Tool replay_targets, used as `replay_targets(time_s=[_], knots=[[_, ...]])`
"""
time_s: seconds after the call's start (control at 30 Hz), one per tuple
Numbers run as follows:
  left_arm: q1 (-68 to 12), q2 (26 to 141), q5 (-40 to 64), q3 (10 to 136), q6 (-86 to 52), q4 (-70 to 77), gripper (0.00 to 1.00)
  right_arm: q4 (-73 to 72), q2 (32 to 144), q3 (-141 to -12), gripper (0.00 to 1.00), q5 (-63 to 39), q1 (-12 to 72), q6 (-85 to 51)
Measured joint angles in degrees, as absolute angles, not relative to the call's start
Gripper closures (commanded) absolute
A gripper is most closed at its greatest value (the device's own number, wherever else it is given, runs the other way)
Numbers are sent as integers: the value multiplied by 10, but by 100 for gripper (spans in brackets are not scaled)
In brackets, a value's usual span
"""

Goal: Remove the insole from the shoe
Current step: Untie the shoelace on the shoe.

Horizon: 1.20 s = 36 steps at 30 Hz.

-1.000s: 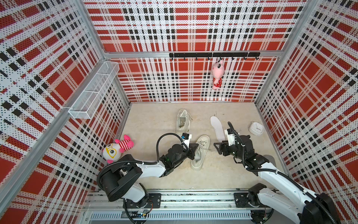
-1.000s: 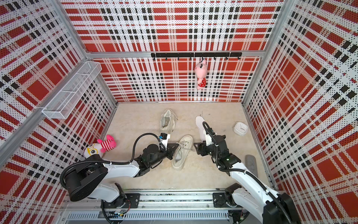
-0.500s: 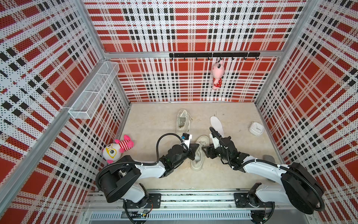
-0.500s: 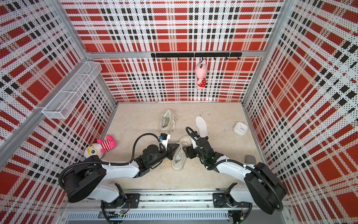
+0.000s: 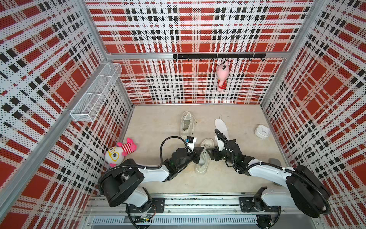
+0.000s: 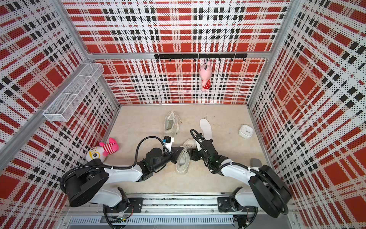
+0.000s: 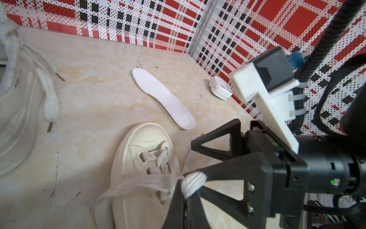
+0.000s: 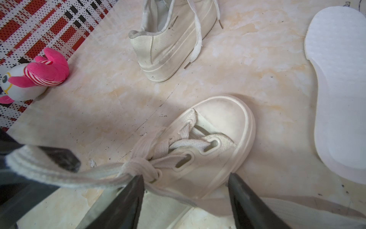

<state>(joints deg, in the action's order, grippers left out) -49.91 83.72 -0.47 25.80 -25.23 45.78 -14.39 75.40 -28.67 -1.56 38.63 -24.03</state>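
A cream lace-up shoe (image 5: 201, 168) (image 6: 181, 168) lies on the floor between my two arms, toe toward the back wall. My left gripper (image 7: 183, 190) (image 5: 200, 153) is shut on its wide flat lace (image 8: 59, 174), pulled out to the side. From the opposite side my right gripper (image 8: 186, 200) (image 6: 191, 155) is open, its fingers (image 8: 126, 198) standing astride the shoe's (image 8: 221, 115) laced throat. A white insole (image 5: 221, 126) (image 7: 162, 95) (image 8: 340, 79) lies loose on the floor behind the right arm. The inside of the shoe is mostly hidden.
A second cream shoe (image 5: 187, 124) (image 8: 170, 43) stands further back. A white alarm clock (image 5: 261, 131) sits by the right wall and a pink-and-white plush toy (image 5: 120, 151) by the left wall. A pink plush (image 5: 222, 76) hangs from the back hook rail.
My right gripper has swung left, away from the loose insole, and now sits against the shoe. The left gripper has kept its hold on the lace.
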Motion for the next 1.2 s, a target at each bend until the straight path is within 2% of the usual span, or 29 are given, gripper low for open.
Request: replay_targets(time_s=[0.57, 1.2], knots=[[-499, 837, -5, 258, -252, 458, 100, -179, 782, -286, 28, -71, 405, -240], [-503, 801, -31, 249, -254, 441, 100, -130, 823, -331, 36, 99, 409, -261]])
